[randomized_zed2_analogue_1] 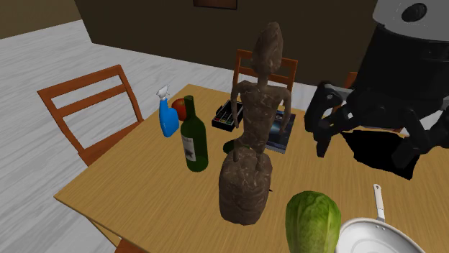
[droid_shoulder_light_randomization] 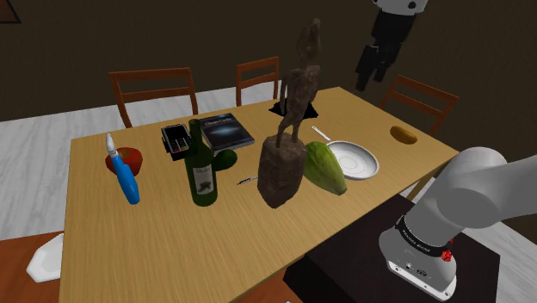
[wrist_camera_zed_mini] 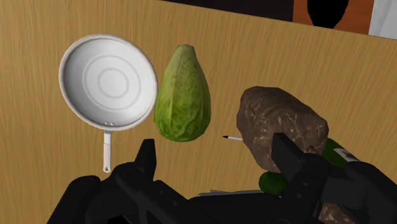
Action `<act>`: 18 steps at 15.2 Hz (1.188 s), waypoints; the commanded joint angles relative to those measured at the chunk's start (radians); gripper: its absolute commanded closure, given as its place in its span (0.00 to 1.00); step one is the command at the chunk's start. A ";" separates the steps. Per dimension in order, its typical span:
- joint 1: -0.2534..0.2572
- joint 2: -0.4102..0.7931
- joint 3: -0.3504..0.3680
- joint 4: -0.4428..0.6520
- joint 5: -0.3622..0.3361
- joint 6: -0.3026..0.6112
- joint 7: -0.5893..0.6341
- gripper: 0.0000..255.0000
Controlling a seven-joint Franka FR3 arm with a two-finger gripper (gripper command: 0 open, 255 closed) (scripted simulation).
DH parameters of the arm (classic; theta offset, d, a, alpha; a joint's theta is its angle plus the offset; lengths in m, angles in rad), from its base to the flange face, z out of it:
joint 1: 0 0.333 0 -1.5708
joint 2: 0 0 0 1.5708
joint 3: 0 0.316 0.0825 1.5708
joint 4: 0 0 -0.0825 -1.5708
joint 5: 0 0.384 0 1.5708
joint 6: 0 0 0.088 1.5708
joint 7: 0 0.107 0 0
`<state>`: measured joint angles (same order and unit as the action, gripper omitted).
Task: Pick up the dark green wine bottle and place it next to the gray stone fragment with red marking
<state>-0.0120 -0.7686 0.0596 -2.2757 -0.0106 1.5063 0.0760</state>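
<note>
A tall brown statue (droid_shoulder_light_randomization: 281,170) stands near the middle of a wooden table (droid_shoulder_light_randomization: 172,245). Just beside its base, on the shoulder view's right, lies a green leafy vegetable (droid_shoulder_light_randomization: 323,168), and a white frying pan (droid_shoulder_light_randomization: 354,160) lies past that. Farther from the statue on that side lies a small brown oval (droid_shoulder_light_randomization: 404,134). Well apart from the statue, on the shoulder view's left, is a blue spray bottle (droid_shoulder_light_randomization: 125,176). Behind the statue lie a dark book (droid_shoulder_light_randomization: 227,131) and a black open box (droid_shoulder_light_randomization: 176,139). Beyond those stand wooden chairs (droid_shoulder_light_randomization: 155,90).

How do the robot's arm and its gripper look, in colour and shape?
The arm has rounded white links and a dark joint ring with small white ticks and a red mark. The gripper is all black, with two blocky, angular fingers.
</note>
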 commanded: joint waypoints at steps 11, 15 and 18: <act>0.034 0.232 0.166 0.065 0.083 0.196 0.192 0.00; 0.041 0.348 0.230 0.126 0.088 0.264 0.270 0.00; 0.044 0.443 0.276 0.185 0.077 0.308 0.331 0.00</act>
<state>0.0329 -0.3608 0.3230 -2.1152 0.0714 1.8062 0.3893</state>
